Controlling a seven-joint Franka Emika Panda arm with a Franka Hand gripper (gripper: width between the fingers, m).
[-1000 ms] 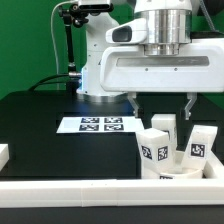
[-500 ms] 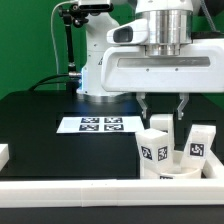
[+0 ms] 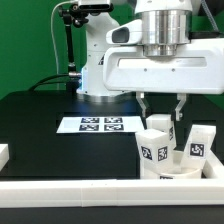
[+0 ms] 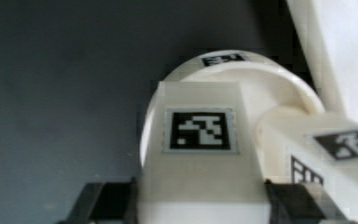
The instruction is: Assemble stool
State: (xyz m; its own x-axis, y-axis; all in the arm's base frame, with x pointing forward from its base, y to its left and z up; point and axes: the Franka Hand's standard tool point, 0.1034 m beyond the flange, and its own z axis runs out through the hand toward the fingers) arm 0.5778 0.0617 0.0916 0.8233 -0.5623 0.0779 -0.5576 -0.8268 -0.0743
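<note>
Three white stool legs with marker tags stand bunched at the exterior view's right, by the front rim bar. My gripper is straight above the rear leg, one finger on each side of its top, shut on it. The front leg and the right leg stand close by. The round seat lies low between them. In the wrist view my gripper has its dark fingers pressed against both sides of the tagged leg. The rounded seat and another leg lie beyond it.
The marker board lies flat mid-table on the black surface. A long white rim bar runs along the front edge, and a short piece is at the exterior view's left. The arm's white base stands behind.
The fingers have closed inward from a wide spread onto the sides of the rear leg. The gripper has barely moved otherwise, the rear leg has turned and shifted a little left, and the other legs and seat stand as before.
</note>
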